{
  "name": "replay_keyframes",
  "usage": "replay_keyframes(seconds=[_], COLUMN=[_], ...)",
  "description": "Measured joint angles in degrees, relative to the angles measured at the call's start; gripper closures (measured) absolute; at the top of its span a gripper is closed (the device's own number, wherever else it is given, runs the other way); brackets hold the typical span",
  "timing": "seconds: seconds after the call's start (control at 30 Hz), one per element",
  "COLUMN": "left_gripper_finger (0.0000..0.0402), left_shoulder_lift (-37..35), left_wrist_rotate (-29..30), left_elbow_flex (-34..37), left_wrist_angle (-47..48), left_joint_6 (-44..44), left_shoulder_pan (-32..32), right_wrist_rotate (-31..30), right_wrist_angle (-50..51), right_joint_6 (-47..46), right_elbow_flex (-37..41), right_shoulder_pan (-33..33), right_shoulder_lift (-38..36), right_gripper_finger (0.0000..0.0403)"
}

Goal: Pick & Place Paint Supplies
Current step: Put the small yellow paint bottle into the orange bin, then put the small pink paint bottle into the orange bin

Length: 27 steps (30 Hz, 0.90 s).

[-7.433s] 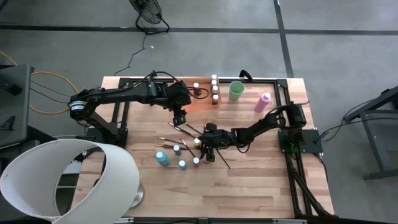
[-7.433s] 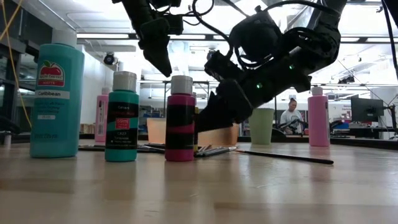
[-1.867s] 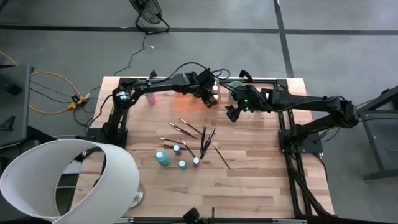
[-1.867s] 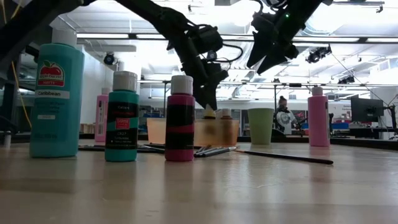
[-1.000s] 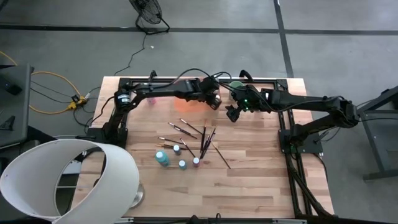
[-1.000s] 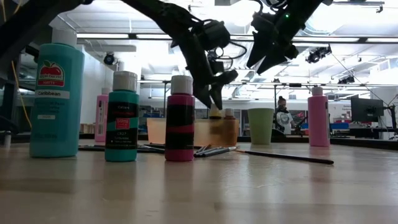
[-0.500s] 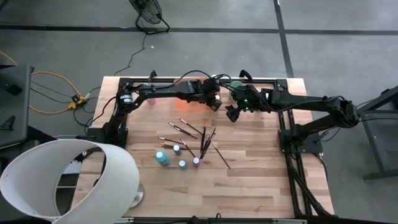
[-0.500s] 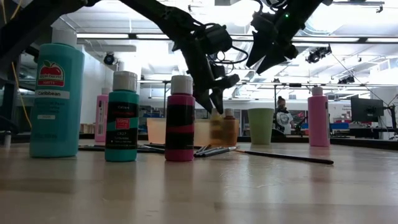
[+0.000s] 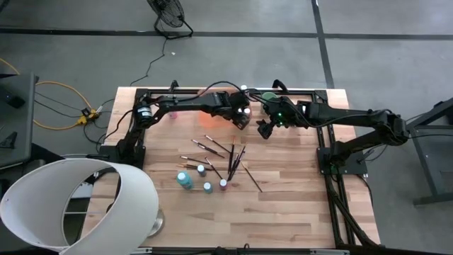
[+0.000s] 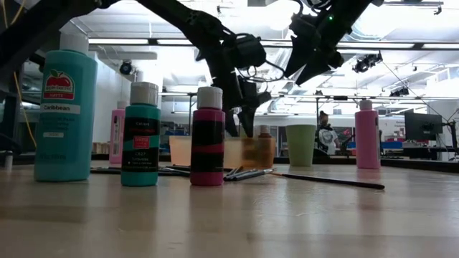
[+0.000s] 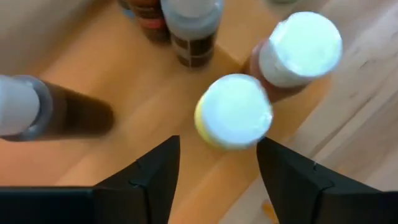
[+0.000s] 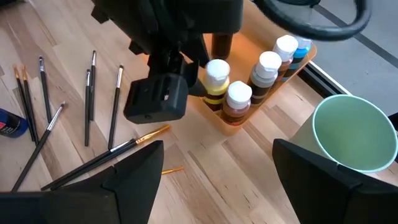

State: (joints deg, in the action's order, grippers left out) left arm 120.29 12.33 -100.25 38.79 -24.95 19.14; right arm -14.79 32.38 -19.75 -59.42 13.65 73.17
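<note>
Paint bottles stand nearest in the low view, three in a row: a large teal bottle [image 10: 65, 106], a smaller teal one [image 10: 140, 134] and a magenta one [image 10: 209, 136], all upright with pale caps. Behind them lie the paintbrushes [image 9: 230, 157], loose on the wooden table [image 9: 297, 198]; ten or so can be counted in the right wrist view [image 12: 91, 93], though some overlap and more may be cut off at the edge.

Farther back sits the orange tray [image 12: 231, 130] with at least five bottles upright inside (caps crowd together, so the count is uncertain). The yellow bottle [image 11: 231, 120] stands at the tray's near corner beside a brown bottle [image 11: 292, 53].

The left gripper [image 11: 214, 165] reaches across from the far left, pointing down just above the yellow bottle, fingers spread to either side of its cap and not touching it. The right gripper [image 9: 263, 128] hangs beside the tray, fingers wide apart, holding nothing.

Beyond stand a light green cup [image 12: 348, 134] and a tall pink bottle [image 10: 366, 135].
</note>
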Motion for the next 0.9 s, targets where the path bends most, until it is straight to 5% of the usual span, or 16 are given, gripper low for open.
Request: replay_keyframes(seconds=[0.37,0.77,0.9], left_gripper_finger=[0.0179,0.0179,0.0179], left_shoulder_lift=[-4.77,-13.05,-13.99], left_wrist_rotate=[-0.4,-0.65,0.25], left_elbow_flex=[-0.12,-0.2,-0.09], left_wrist_angle=[2.79,10.53,13.29], left_joint_6=[4.44,14.91,16.02], left_shoulder_pan=[-0.03,-3.69,-5.33], right_wrist_rotate=[0.36,12.39,15.29], right_wrist_angle=[0.49,2.46,-4.04], right_joint_6=[-0.13,1.83,1.98], right_elbow_flex=[0.0,3.32,7.86], right_shoulder_pan=[-0.04,-3.16,-7.63], right_shoulder_lift=[0.0,0.01,0.02], right_gripper_finger=[0.0109,0.0109,0.0109])
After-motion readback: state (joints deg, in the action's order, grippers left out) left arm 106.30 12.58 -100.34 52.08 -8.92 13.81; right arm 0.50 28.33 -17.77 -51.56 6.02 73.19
